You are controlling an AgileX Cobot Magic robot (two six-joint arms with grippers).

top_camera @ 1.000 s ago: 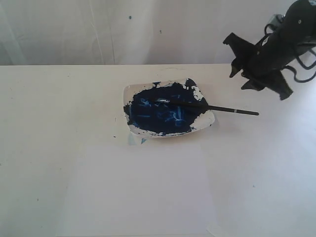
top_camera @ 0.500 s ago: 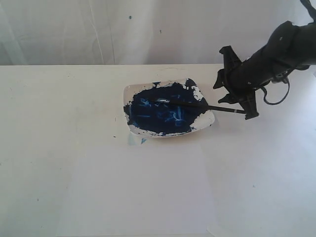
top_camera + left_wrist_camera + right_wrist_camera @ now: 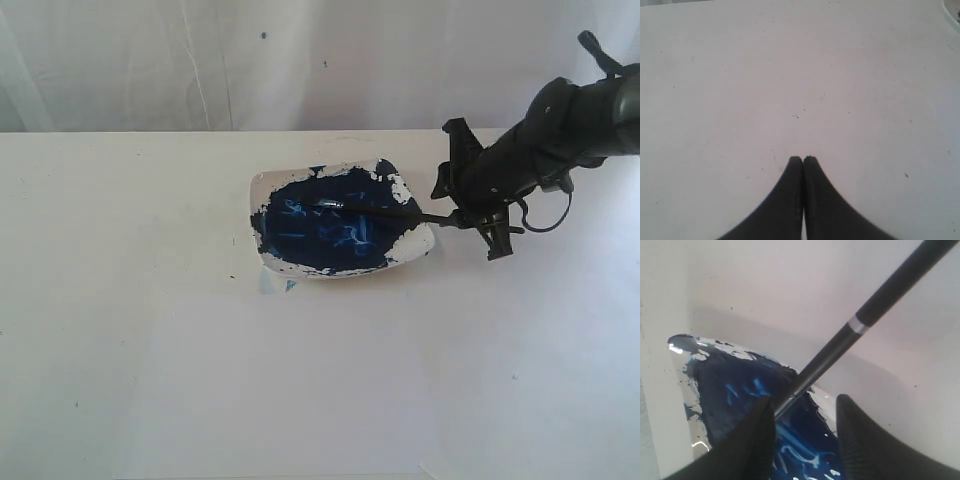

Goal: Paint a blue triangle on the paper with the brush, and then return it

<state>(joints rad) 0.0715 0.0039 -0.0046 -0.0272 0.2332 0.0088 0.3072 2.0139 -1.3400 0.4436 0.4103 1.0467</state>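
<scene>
The brush [image 3: 385, 211] lies with its bristles in the dark blue paint and its black handle sticking out over the right rim of the white dish [image 3: 415, 240]. My right gripper [image 3: 465, 205] is open and straddles that handle just outside the rim. In the right wrist view the brush [image 3: 860, 325], with its silver band, runs between the fingers, close against one finger, at the gripper [image 3: 805, 401]. The paper [image 3: 280, 390] lies in front of the dish, and no blue triangle shows on it. My left gripper [image 3: 803, 159] is shut over bare white surface and holds nothing.
The dark blue paint mass [image 3: 320, 230] with light streaks fills most of the dish. A white wall or backdrop [image 3: 300, 60] rises behind the table's far edge. The left arm is outside the exterior view.
My right gripper has come down and to the left from above the table's back right, and now sits around the brush handle just outside the dish's rim. The brush and dish have not moved.
</scene>
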